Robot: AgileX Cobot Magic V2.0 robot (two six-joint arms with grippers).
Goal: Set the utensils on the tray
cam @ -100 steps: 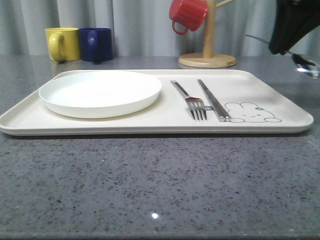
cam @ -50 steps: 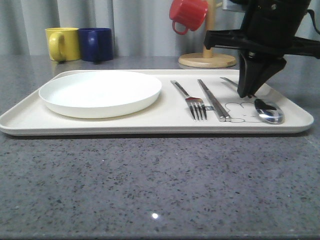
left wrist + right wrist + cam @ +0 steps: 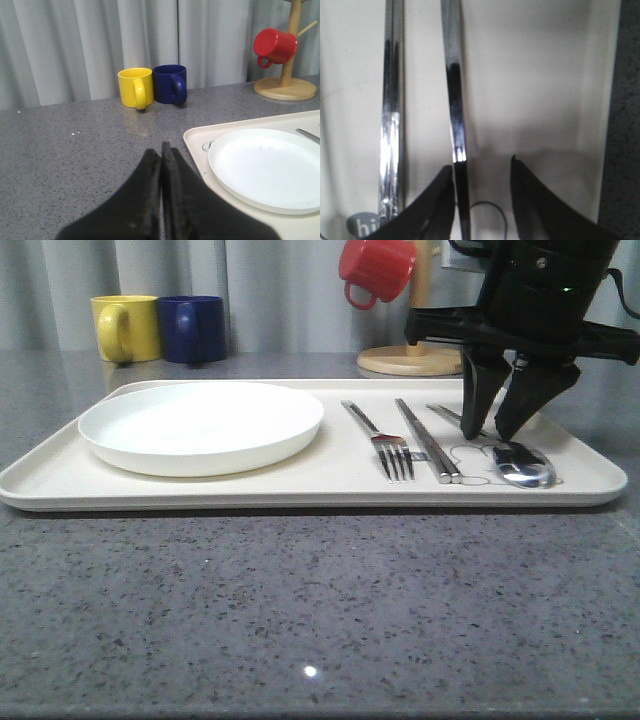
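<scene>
The cream tray (image 3: 300,496) lies across the table. On its right half lie the utensils: a fork (image 3: 387,447), a pair of chopsticks (image 3: 425,440) and a spoon (image 3: 520,464) over the bunny drawing. My right gripper (image 3: 489,430) stands open just above the spoon's handle. In the right wrist view the spoon handle (image 3: 454,100) runs between the open fingers of that gripper (image 3: 481,170), close to one of them, with the chopsticks (image 3: 390,110) beside it. My left gripper (image 3: 161,147) is shut on nothing, over the bare table beside the tray's corner (image 3: 197,140).
A round white plate (image 3: 200,425) takes up the tray's left half. At the back stand a yellow mug (image 3: 125,328) and a blue mug (image 3: 192,328). A red mug (image 3: 375,268) hangs on a wooden mug tree (image 3: 415,360) behind the tray.
My right gripper came down from the upper right with the spoon, laid it on the tray next to the chopsticks, and has opened. The spoon now lies free.
</scene>
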